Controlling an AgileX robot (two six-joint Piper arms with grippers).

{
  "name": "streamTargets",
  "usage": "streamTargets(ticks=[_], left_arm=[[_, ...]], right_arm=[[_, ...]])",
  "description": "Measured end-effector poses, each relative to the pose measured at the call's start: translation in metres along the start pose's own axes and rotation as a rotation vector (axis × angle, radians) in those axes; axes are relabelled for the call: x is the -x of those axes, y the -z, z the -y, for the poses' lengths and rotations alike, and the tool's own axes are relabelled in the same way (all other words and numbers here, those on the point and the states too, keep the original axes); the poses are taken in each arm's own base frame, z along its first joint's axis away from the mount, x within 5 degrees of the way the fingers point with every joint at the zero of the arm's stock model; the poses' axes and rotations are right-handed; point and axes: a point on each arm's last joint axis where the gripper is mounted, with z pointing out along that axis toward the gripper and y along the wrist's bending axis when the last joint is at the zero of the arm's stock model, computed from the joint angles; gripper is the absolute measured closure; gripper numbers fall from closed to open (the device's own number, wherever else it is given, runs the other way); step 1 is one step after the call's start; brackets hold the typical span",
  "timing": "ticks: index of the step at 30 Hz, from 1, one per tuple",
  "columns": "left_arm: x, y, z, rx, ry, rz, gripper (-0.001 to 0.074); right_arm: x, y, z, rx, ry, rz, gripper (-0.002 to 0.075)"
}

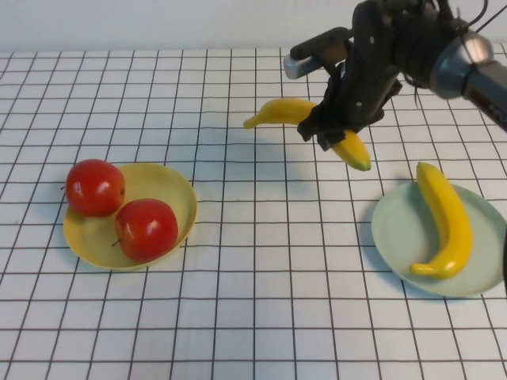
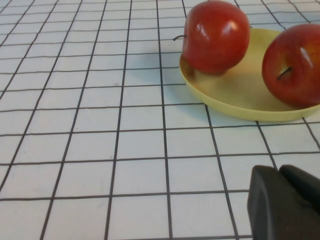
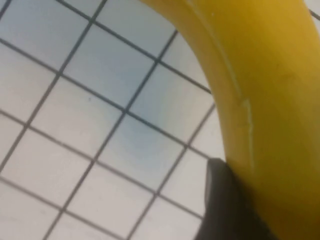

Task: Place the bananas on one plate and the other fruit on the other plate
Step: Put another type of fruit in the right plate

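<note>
One banana [image 1: 281, 111] hangs in the air over the far middle of the table with my right gripper [image 1: 329, 131] shut around its middle. In the right wrist view a dark finger [image 3: 222, 200] presses against its yellow skin [image 3: 270, 75]. A second banana [image 1: 447, 226] rests on the pale blue-green plate [image 1: 396, 229] at the right. Two red apples [image 1: 95, 187] [image 1: 146, 229] sit on the yellow plate [image 1: 170, 186] at the left. My left gripper [image 2: 280, 172] is shut and empty over the table, a short way from the yellow plate [image 2: 235, 95] and its apples [image 2: 216, 35] [image 2: 295, 62]. The high view does not show it.
A white cloth with a black grid [image 1: 261, 277] covers the whole table. The right arm [image 1: 467, 63] reaches in from the far right beyond the blue-green plate.
</note>
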Motion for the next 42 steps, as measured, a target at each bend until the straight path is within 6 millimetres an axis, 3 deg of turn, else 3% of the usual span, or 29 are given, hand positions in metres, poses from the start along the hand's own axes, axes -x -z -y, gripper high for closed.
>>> streamTargets(ticks=[3,7,10,16,23,26,33,38,42], left_arm=[[0.0,0.0,0.0,0.0,0.0,0.0,0.0739],[0.0,0.0,0.0,0.0,0.0,0.0,0.0739],[0.0,0.0,0.0,0.0,0.0,0.0,0.0739],[0.0,0.0,0.0,0.0,0.0,0.0,0.0739],[0.0,0.0,0.0,0.0,0.0,0.0,0.0739],[0.0,0.0,0.0,0.0,0.0,0.0,0.0739],[0.0,0.0,0.0,0.0,0.0,0.0,0.0739],[0.0,0.0,0.0,0.0,0.0,0.0,0.0739],[0.0,0.0,0.0,0.0,0.0,0.0,0.0739]], right_arm=[[-0.014,0.017,0.001,-0.01,-0.017,-0.062,0.0414],[-0.048,0.015,-0.003,-0.002,-0.069,-0.141,0.0414],[-0.08,0.018,-0.001,0.012,-0.175,-0.098,0.0414],[-0.148,0.055,0.024,0.046,-0.509,0.09,0.0414],[-0.226,0.059,0.053,0.022,-0.791,0.115,0.0414],[-0.238,0.058,0.063,-0.002,-0.836,0.106,0.0414],[-0.24,0.058,0.077,-0.039,-0.862,0.157,0.0414],[-0.24,0.04,0.081,-0.044,-0.856,0.105,0.0414],[-0.235,0.027,0.085,-0.043,-0.849,0.067,0.0351]])
